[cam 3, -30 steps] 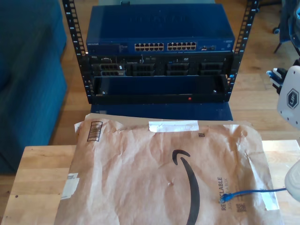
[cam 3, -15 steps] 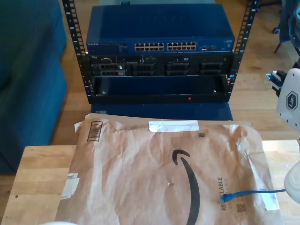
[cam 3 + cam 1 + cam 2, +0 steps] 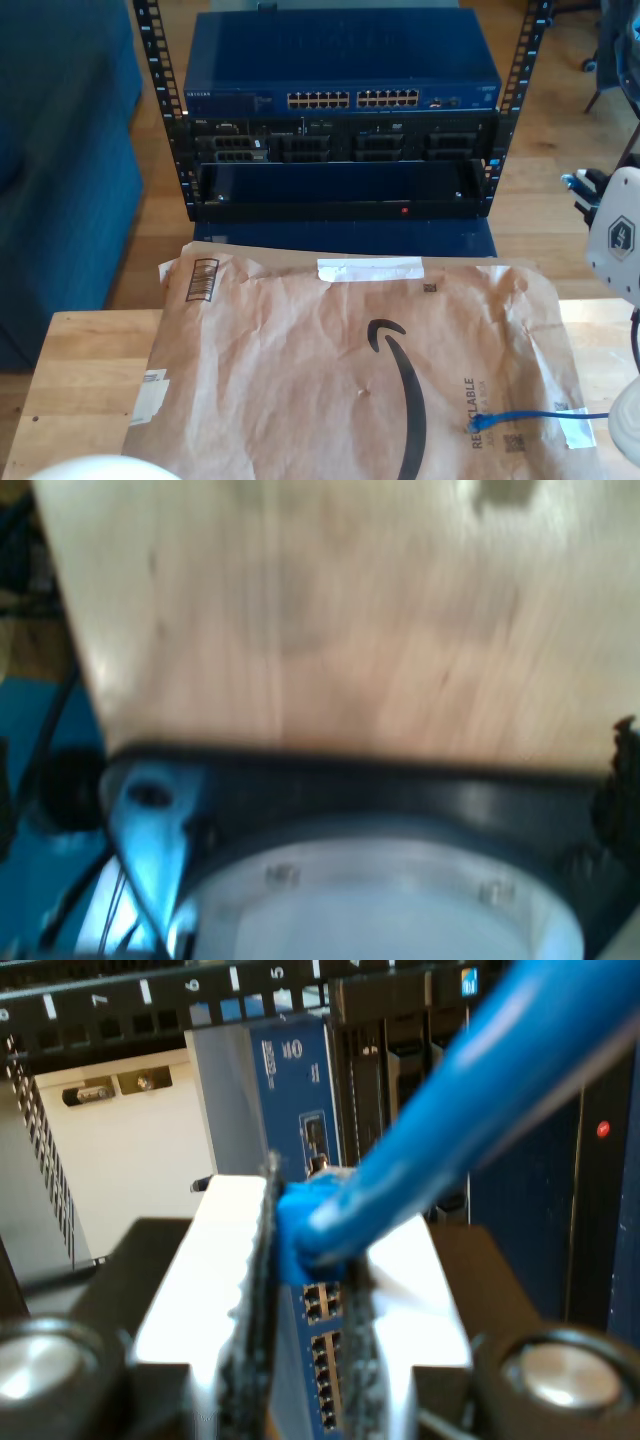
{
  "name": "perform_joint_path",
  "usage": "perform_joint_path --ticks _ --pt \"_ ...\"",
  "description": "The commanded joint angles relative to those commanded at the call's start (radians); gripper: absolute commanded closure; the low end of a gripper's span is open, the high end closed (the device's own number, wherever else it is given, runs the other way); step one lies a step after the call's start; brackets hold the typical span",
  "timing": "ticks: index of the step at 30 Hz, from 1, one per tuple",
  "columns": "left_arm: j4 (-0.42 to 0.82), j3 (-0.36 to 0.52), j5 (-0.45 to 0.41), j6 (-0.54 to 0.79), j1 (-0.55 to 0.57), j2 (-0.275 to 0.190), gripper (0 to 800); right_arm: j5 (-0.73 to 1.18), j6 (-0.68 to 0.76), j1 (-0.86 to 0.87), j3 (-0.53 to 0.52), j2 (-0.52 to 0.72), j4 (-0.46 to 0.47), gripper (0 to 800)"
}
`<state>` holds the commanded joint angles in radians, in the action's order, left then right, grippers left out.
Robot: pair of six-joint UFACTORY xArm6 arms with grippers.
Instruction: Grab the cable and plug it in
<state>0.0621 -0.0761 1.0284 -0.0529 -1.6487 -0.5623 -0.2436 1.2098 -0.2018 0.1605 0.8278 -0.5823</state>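
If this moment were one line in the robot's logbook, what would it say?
phase: carrying | second end effector: shut on blue cable | facing: switch ports | loose end: on paper mailer

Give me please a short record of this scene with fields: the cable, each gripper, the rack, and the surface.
cable: blue cable, one end clamped in my second gripper; another end lies loose on the paper mailer
first gripper: jaws out of sight; its camera faces the wooden table
second gripper: shut on the cable, facing the switch ports
rack: blue network switch on top, black server under it, an empty bay below
surface: brown mailer covers most of the table
plugged in: not yet
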Motion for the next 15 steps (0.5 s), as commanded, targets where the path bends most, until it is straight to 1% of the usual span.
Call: perform_joint_path --ticks 2,3,6,10,12,15 --pt "0.000 -0.003 0.000 0.000 -0.028 0.028 0 -0.002 0.025 -0.028 -0.025 0.000 -0.020 799" --pt "0.000 -0.006 0.000 0.000 -0.035 0.032 0 -0.003 0.046 -0.043 -0.031 0.000 -0.020 799" --pt "0.000 -0.006 0.000 0.000 -0.038 0.034 0 -0.020 0.071 -0.051 -0.054 0.000 -0.021 800" --pt "0.000 -0.006 0.000 0.000 -0.038 0.034 0 -0.063 0.072 -0.060 -0.051 -0.021 -0.020 799" --pt "0.000 -0.006 0.000 0.000 -0.038 0.034 0 -0.075 0.075 -0.061 -0.043 -0.068 -0.021 799" --pt "0.000 -0.006 0.000 0.000 -0.038 0.034 0 -0.167 0.081 -0.101 -0.008 -0.181 -0.021 800"
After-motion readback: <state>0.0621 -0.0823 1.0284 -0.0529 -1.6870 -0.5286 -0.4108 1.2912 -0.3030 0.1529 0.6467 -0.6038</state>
